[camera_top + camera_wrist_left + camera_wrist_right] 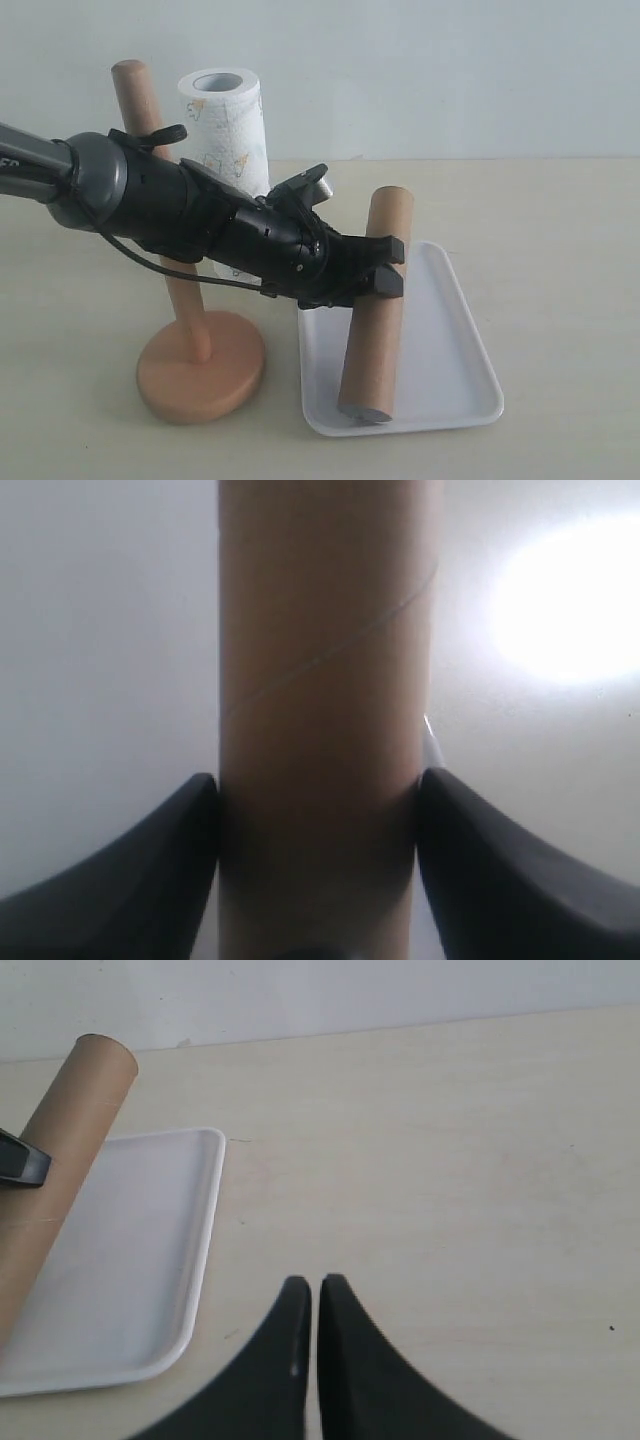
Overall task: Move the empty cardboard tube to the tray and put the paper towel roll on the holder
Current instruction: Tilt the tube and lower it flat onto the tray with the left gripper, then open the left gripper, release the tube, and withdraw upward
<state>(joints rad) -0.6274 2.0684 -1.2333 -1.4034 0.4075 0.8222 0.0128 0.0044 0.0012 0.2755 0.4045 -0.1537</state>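
The brown cardboard tube (372, 310) leans over the white tray (450, 340), its lower end resting on the tray's near part. My left gripper (390, 265) is shut on the tube's upper half; in the left wrist view both fingers (160, 870) press against the tube (320, 710). The paper towel roll (225, 130) stands upright behind the left arm, partly hidden. The wooden holder (200, 365) stands at the left, its dowel bare. My right gripper (316, 1285) is shut and empty above the table, to the right of the tray (150, 1260) and tube (60, 1160).
The left arm (150, 200) crosses in front of the holder's dowel and the towel roll. Beige tabletop (560, 250) stretches right of the tray. A pale wall runs behind the table.
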